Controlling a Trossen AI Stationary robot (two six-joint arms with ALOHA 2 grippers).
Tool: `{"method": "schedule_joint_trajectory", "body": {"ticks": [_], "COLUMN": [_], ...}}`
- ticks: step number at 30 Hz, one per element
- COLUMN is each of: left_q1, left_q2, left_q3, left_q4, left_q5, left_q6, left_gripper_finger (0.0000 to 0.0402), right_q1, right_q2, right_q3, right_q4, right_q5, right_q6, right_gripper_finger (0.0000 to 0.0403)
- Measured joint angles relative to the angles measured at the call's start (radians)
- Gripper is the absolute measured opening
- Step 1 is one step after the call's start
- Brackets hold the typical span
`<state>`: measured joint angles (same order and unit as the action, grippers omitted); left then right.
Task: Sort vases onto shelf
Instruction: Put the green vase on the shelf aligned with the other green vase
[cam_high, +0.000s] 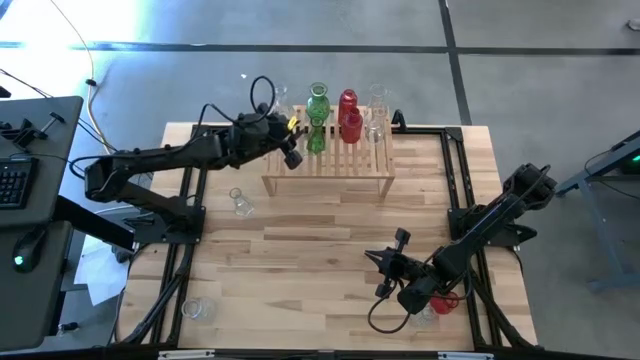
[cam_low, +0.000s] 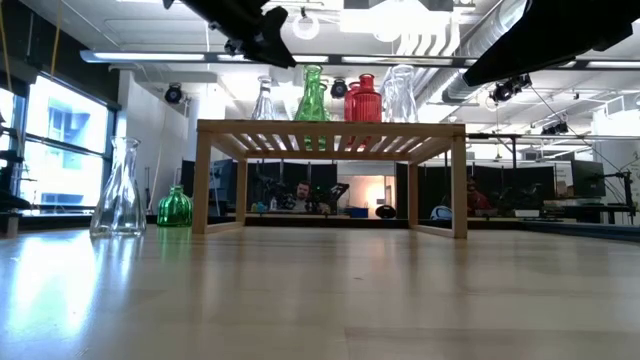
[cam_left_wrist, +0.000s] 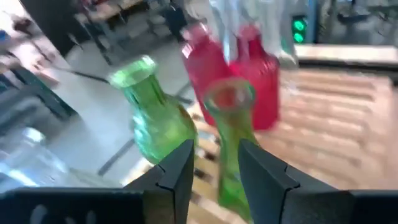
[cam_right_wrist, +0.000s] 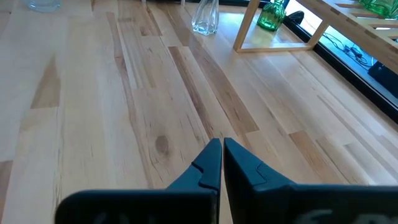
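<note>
The slim green vase (cam_left_wrist: 231, 143) stands upright on the shelf (cam_high: 330, 178), its long axis vertical, directly ahead of the left end effector (cam_left_wrist: 214, 171), whose fingers (cam_left_wrist: 177, 177) are narrowly apart with the vase body showing in the gap; I cannot tell if they touch the glass. The left arm is clearly the nearer one. A round green vase (cam_left_wrist: 155, 118) stands just beside it, and two red vases (cam_left_wrist: 249, 81) stand close behind, with clear ones (cam_high: 378, 110) next to them, so any sideways move could knock a neighbour. On the tabletop (cam_high: 300, 270) a clear flask (cam_high: 240, 202) waits near the shelf's left leg. The right end effector (cam_right_wrist: 221, 163) hovers low over the tabletop, well apart, fingers nearly together and holding nothing.
</note>
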<state>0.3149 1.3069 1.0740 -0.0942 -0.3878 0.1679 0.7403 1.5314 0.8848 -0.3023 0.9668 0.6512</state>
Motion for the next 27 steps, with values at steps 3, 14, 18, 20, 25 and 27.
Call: {"method": "schedule_joint_trajectory", "body": {"ticks": [3, 14, 18, 20, 25, 27], "left_q1": [0.0, -0.004, 0.021, 0.032, 0.05, 0.056], "left_q2": [0.004, 0.123, 0.164, 0.186, 0.225, 0.237], "left_q3": [0.0, -0.096, -0.096, -0.096, -0.096, -0.096], "left_q4": [-0.073, 0.089, 0.126, 0.149, 0.185, 0.203], "left_q5": [0.096, 0.203, 0.204, 0.203, 0.203, 0.203], "left_q6": [-0.052, -0.035, -0.027, -0.027, -0.032, -0.032], "left_gripper_finger": [0.0093, 0.0005, 0.0002, 0.0001, 0.0001, 0.0001], "right_q1": [0.0, 0.0, 0.0, 0.0, 0.0, 0.0], "right_q2": [0.0, 0.0, 0.0, 0.0, 0.0, 0.0], "right_q3": [0.0, 0.0, 0.0, 0.0, 0.0, 0.0], "right_q4": [0.0, 0.003, 0.004, 0.004, 0.004, 0.004], "right_q5": [0.0, -0.007, -0.007, -0.007, -0.007, -0.008], "right_q6": [0.0, -0.001, -0.003, -0.004, -0.001, -0.002], "right_gripper_finger": [0.0, 0.0, 0.0, 0.0, 0.0, 0.0]}}
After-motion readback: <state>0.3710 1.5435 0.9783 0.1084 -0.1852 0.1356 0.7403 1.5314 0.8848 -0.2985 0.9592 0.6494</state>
